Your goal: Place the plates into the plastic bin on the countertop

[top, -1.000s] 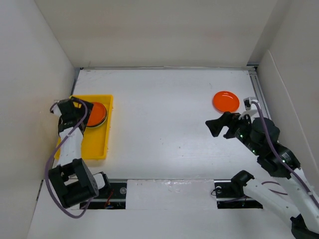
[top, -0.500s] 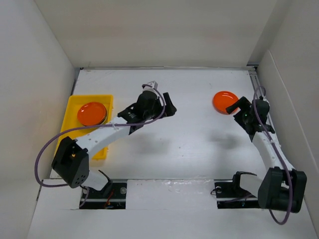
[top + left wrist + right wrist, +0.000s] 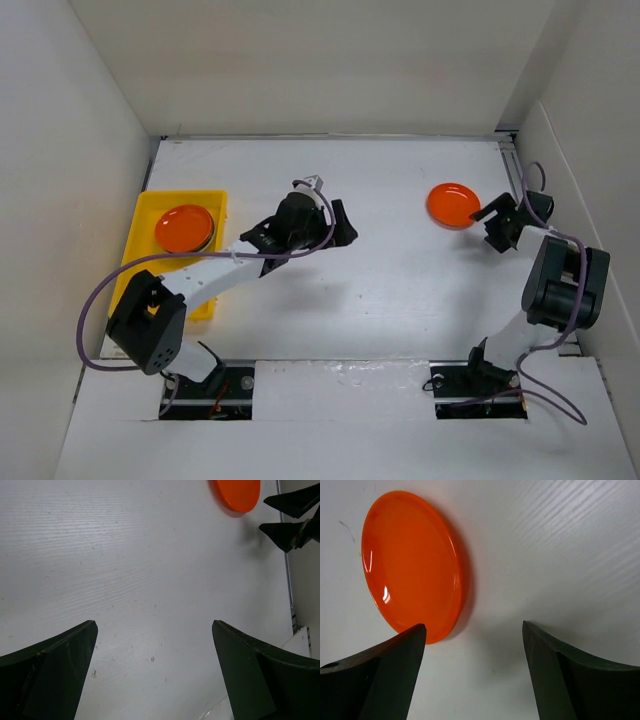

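The yellow plastic bin (image 3: 143, 250) sits at the left of the white countertop (image 3: 400, 280). An orange plate (image 3: 184, 227) lies on top in its far half, with a darker plate edge just showing beneath. A second orange plate (image 3: 452, 204) lies on the countertop at the right, also in the right wrist view (image 3: 412, 565) and the left wrist view (image 3: 237, 494). My right gripper (image 3: 490, 225) is open just right of that plate, its jaws (image 3: 472, 645) empty. My left gripper (image 3: 345, 225) is open and empty over mid-counter (image 3: 154, 625). The other plates are out of view.
White walls enclose the countertop on the left, back and right. A metal rail (image 3: 520, 190) runs along the right edge beside the right gripper. The left arm (image 3: 220, 265) stretches from the bin's near half towards the middle.
The left arm left the bin and swung out to mid-counter, open and empty. The right gripper came down to just right of the orange plate on the countertop.
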